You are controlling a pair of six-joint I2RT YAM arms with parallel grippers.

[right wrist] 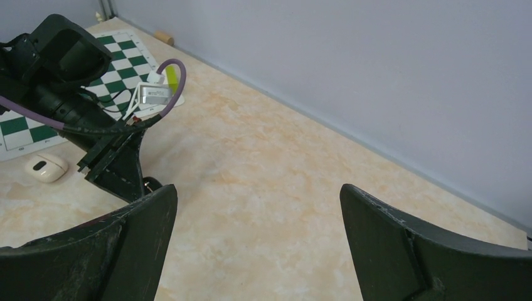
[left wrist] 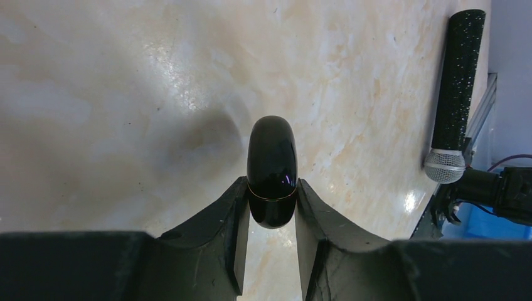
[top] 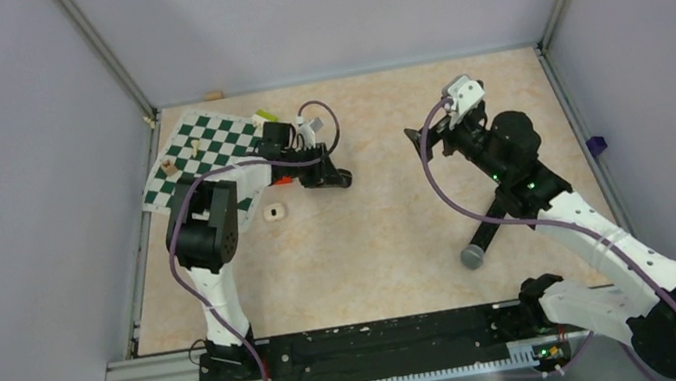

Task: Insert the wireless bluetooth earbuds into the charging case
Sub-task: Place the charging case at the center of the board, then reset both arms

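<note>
Left gripper jaws tight on charging case, its end beyond their tips; right gripper jaws apart.

The charging case is glossy black, the surface marbled beige and cream, the mat checkered green and white, the microphone speckled black with a silver-grey mesh head, the small round object cream-white, and the arm cables purple against lavender walls.

your top camera looks down over the whole table from above its near edge. left wrist sits close above it; right wrist faces across toward the checkered mat, shared with top.
</note>
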